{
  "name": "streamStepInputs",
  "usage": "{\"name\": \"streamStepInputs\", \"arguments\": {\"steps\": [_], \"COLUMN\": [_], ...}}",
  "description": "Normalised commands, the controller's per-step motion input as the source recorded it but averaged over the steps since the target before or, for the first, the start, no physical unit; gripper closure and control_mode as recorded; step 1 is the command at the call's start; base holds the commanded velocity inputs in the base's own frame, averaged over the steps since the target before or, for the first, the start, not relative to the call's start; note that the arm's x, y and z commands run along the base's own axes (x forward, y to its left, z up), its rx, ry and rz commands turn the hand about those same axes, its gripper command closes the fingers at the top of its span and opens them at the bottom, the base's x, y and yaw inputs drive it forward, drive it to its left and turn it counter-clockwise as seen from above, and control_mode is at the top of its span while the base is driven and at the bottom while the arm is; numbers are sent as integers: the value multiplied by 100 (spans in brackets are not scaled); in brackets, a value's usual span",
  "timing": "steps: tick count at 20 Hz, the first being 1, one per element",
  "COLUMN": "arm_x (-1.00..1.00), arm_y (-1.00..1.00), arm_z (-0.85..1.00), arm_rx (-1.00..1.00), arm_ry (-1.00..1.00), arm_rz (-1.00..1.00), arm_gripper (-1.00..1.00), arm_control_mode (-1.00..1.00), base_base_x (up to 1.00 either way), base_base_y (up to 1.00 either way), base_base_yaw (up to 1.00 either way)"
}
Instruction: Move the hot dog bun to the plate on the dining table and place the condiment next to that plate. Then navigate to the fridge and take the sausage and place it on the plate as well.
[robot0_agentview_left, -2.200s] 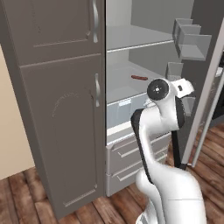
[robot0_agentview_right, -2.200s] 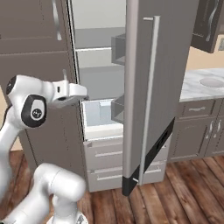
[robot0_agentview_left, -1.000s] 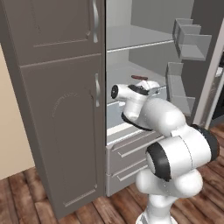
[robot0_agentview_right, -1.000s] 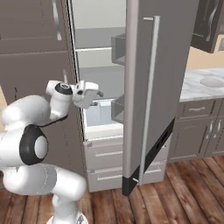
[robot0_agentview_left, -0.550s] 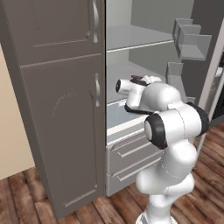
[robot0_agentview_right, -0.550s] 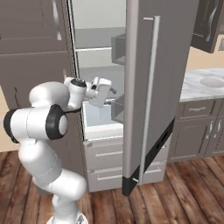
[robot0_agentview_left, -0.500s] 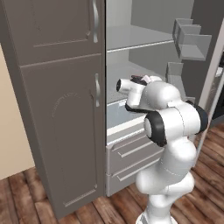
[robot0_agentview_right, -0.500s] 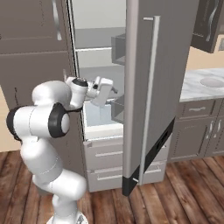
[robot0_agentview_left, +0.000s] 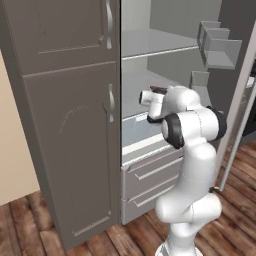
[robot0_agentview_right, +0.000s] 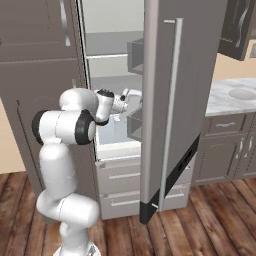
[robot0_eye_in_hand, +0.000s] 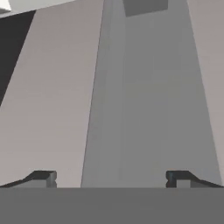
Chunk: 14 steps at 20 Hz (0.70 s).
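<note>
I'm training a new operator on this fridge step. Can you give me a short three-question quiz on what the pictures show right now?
1. True or false: the fridge door is open.
2. The gripper's jaws are: A) open and empty, B) shut on a sausage, C) shut on a handle.
3. Fill in: the arm reaches into the ____.

Key: 1 true. 2 A. 3 fridge.
</note>
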Motion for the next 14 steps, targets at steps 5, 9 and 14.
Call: {"name": "streamStepInputs", "arguments": {"steps": [5, 9, 14], "arm_x": [0, -24, -64], "arm_y": [-65, -79, -99], "arm_z": [-17, -12, -3], "arm_rx": [-13, -14, -12], "arm_ry": [9, 3, 0], "arm_rz": [-10, -10, -14], "arm_gripper": [-100, -100, -100], "arm_control_mode": [-100, -100, -100], "base_base_x": [0, 0, 0], "base_base_y": [0, 0, 0], "base_base_yaw": [0, 0, 0]}}
